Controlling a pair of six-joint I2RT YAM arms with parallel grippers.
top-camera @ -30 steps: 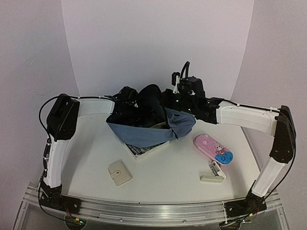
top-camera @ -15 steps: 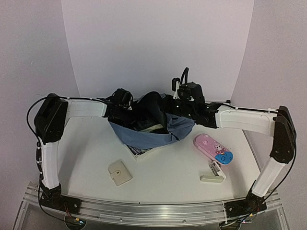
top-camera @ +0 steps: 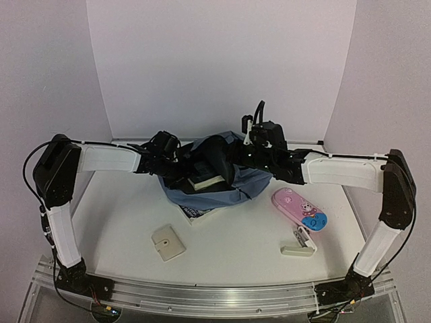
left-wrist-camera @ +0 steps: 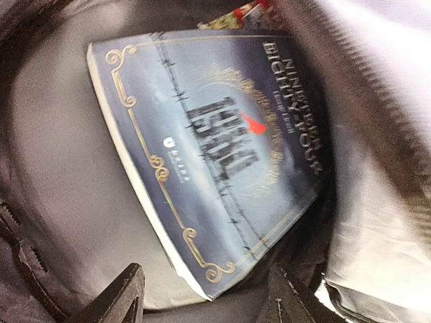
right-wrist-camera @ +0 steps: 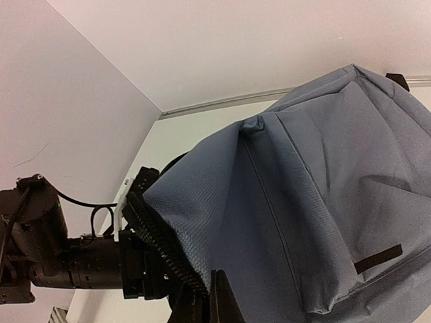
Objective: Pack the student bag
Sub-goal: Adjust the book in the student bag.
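The left gripper [left-wrist-camera: 209,303] hangs open inside the student bag [right-wrist-camera: 303,188], over a Nineteen Eighty-Four book [left-wrist-camera: 215,148]. The right gripper [right-wrist-camera: 205,306] pinches the bag's zip edge.

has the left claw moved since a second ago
Yes. In the top view the left claw has drawn back to the left, farther from the pink case, which stayed put.
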